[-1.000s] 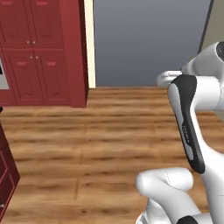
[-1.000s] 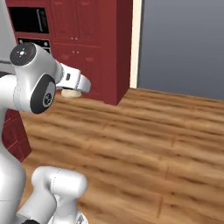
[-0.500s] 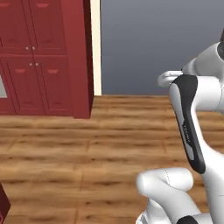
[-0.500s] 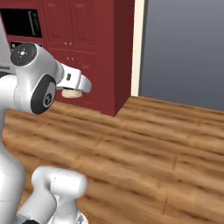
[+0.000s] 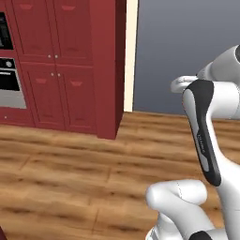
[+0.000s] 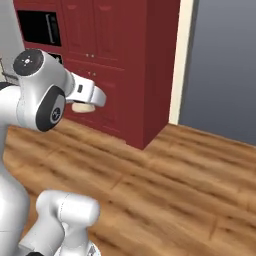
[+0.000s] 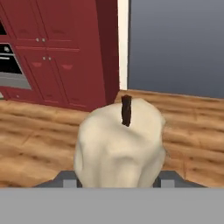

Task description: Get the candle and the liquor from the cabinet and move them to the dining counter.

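Note:
The candle (image 7: 119,146) is a cream-white lumpy wax figure with a short dark wick, close up in the hand view. My gripper (image 7: 118,177) is shut on its base, with the fingers mostly hidden behind the wax. In the right base view the candle (image 6: 84,107) shows as a cream lump under the white hand, held high over the floor in front of the arm. The liquor, the cabinet and the dining counter are out of view.
A tall dark red cupboard unit (image 5: 70,65) with panelled doors stands ahead on the left, with a built-in oven (image 5: 9,86) and a microwave (image 6: 40,27). A cream door frame (image 5: 130,51) and a grey wall (image 5: 187,47) lie to its right. Wooden floor (image 5: 70,173) stretches ahead.
The whole scene has slid to the right in both base views, so the base has moved. The arm keeps its pose, with the candle still in the gripper.

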